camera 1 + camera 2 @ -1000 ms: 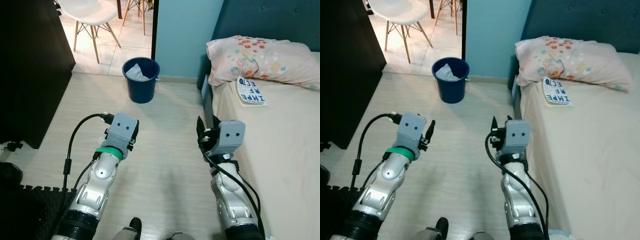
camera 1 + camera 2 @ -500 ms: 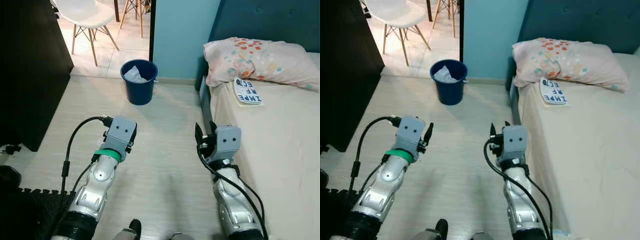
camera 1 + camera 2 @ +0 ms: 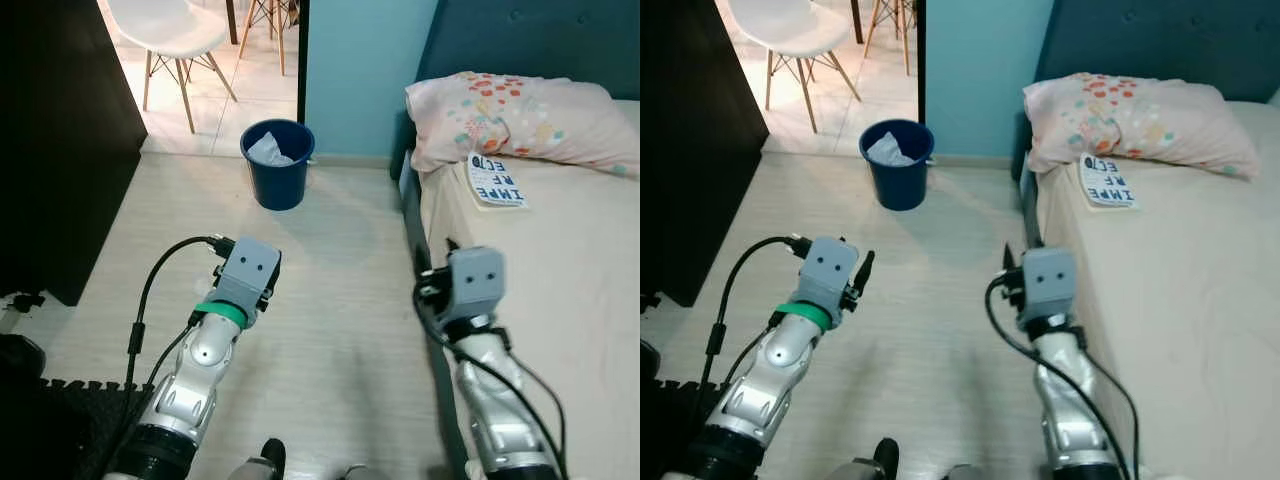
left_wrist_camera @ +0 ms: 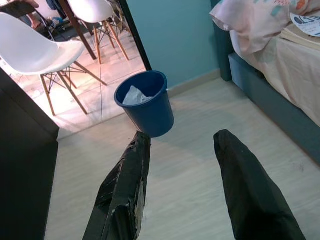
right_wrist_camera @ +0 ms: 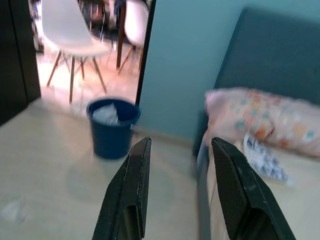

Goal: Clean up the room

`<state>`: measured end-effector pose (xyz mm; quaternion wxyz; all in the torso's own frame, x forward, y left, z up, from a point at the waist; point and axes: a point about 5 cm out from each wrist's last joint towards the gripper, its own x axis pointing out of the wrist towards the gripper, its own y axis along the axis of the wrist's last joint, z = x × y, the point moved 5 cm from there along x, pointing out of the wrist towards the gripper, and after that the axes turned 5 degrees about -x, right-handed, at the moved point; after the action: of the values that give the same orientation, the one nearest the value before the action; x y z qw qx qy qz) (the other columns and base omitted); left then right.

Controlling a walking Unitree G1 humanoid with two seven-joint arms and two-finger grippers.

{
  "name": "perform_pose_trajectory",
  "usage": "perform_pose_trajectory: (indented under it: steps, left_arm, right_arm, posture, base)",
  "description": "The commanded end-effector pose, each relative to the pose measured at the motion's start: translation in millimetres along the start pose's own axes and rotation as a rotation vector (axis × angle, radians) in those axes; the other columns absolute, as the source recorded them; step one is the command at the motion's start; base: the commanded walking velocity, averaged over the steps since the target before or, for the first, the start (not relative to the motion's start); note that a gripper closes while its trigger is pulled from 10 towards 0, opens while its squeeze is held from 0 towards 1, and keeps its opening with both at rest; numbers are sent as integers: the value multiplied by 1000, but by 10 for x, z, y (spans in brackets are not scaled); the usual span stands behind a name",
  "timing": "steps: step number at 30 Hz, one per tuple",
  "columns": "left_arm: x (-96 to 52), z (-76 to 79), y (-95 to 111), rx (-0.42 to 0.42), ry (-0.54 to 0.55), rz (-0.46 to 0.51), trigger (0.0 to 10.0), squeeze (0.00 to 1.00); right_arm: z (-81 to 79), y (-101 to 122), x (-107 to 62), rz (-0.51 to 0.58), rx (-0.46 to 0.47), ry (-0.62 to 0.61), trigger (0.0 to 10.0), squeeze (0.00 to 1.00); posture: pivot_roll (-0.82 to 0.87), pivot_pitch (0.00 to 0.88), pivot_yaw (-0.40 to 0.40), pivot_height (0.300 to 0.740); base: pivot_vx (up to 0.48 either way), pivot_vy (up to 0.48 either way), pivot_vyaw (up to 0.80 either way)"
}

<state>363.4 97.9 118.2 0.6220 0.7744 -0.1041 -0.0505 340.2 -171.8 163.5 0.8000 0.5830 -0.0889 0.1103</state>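
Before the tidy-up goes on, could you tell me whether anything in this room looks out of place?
A book lies on the bed, just below the pillow, rather than being put away. The blue bin on the floor by the doorway already holds crumpled paper. Both tools, left and right, are open and hold nothing.

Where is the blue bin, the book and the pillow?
Blue bin (image 3: 279, 185): left eye view, on its outer front wall.
Book (image 3: 496, 181): left eye view, on the middle of its cover.
Pillow (image 3: 1120, 110): right eye view, on its spotted top.
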Motion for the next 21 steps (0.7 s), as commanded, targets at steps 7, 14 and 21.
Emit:
perform_pose_trajectory:
  steps: [7,14,21]
  left_arm:
    - [-2,-172,95,-17,81,52,10000,0]
    - [-82,-129,111,-34,82,61,10000,0]
    - [-156,-159,9,-64,116,25,10000,0]
  right_arm:
    - [-5,-363,-271,-113,116,-82,10000,0]
    - [-130,-275,-355,-75,92,-77,10000,0]
    - [-96,-276,-411,-90,108,-92,10000,0]
  posture:
    - [-126,79,57,740]
    - [-129,81,41,740]
    - [-120,87,42,740]
  base:
    - [0,0,0]
    - [0,0,0]
    - [0,0,0]
